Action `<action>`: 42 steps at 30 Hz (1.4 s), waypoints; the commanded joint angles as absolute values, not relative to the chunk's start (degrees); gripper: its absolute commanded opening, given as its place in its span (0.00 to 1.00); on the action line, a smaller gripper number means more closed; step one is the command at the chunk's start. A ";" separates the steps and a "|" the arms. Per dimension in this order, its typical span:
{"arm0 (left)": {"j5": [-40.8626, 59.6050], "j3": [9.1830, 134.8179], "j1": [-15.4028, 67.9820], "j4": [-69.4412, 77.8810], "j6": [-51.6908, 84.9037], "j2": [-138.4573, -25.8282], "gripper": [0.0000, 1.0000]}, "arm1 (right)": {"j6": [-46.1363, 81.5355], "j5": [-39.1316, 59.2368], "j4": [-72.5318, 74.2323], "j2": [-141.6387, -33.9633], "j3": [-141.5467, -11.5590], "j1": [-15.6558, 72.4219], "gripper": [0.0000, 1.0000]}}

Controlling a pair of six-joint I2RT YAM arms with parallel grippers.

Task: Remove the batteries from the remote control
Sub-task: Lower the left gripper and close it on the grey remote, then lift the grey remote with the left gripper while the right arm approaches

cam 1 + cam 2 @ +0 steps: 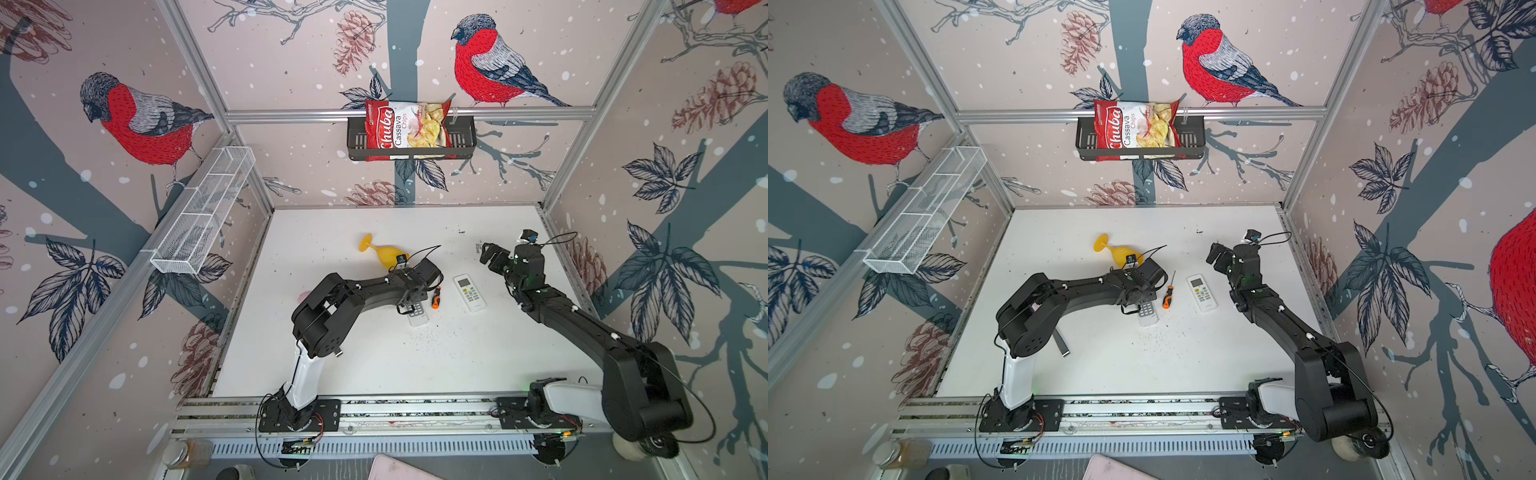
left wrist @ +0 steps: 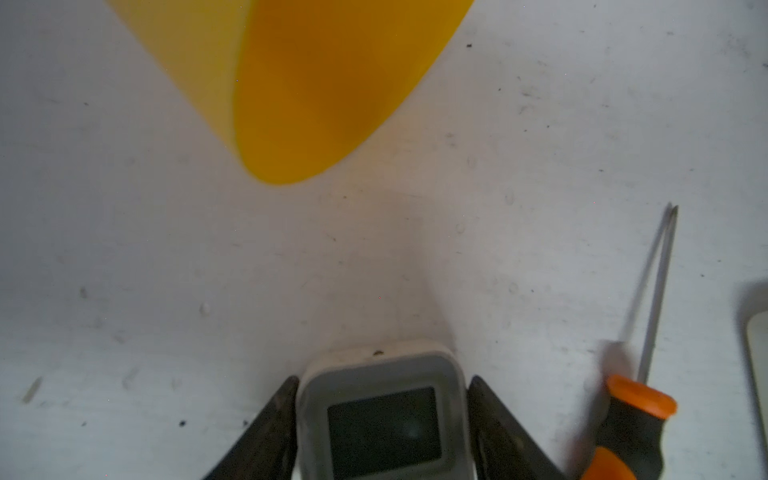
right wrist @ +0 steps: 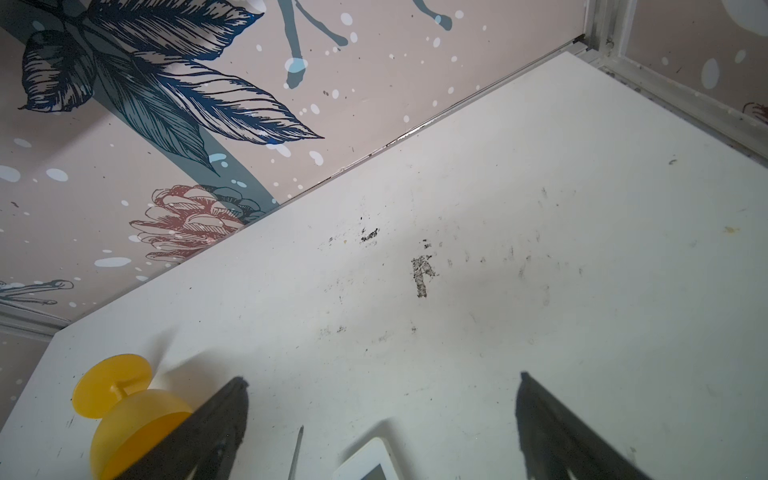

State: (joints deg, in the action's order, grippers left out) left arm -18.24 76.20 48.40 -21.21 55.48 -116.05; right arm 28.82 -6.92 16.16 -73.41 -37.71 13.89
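Now | remote [image 2: 382, 424] btwn L claw [image 2: 384, 380] jaws, touching | R claw [image 3: 382, 377] wide

Two remotes are lying mid-frame on the counter [image 1: 374, 361], a grey remote [image 1: 417, 316] and a white remote [image 1: 469, 293], plus one screwdriver [image 1: 435, 298] and one yellow goblet [image 1: 384, 252].

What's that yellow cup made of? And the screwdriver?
The yellow cup looks like plastic: smooth, matte, with a slightly see-through wall. The screwdriver seems to have a rubbery orange-and-black handle and a thin, grey shaft, probably metal.
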 commanded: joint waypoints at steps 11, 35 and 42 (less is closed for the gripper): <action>-17.40 79.34 49.47 -26.28 51.21 -117.45 0.70 | 28.94 -6.69 16.23 -72.91 -38.32 13.97 0.99; -20.33 83.49 51.02 -29.55 48.54 -121.30 0.55 | 29.09 -6.55 15.75 -72.32 -38.32 13.89 0.99; -19.40 82.41 51.10 -26.99 46.99 -119.30 0.44 | 29.36 -5.13 16.01 -72.07 -38.06 13.23 0.99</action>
